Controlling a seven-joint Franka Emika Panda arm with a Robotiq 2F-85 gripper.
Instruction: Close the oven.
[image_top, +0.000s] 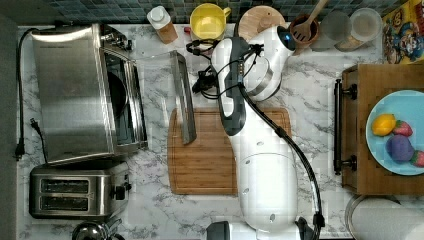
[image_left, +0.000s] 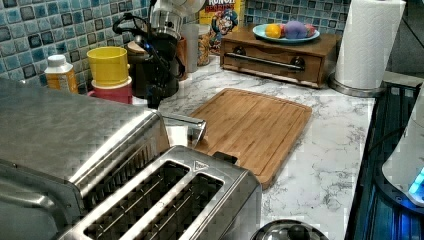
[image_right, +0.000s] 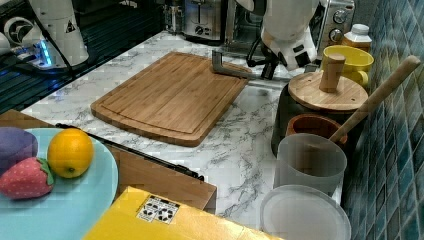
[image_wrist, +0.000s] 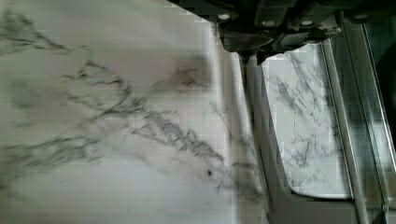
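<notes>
My tool (image_wrist: 261, 46) hangs just above the far end of the long metal bar handle (image_wrist: 254, 135); it is clenched. The wrist view shows marble through the glass pane (image_wrist: 308, 130) of the dropped door. The top view shows the large boxy brushed stainless-steel oven (image_top: 75, 92) at the top view's left on the white marble desk (image_top: 310, 100), door open flat, handle overlapping the bamboo cutting board (image_top: 210, 160). The left view adds a two-slot steel toaster (image_left: 170, 205) beside it.
</notes>
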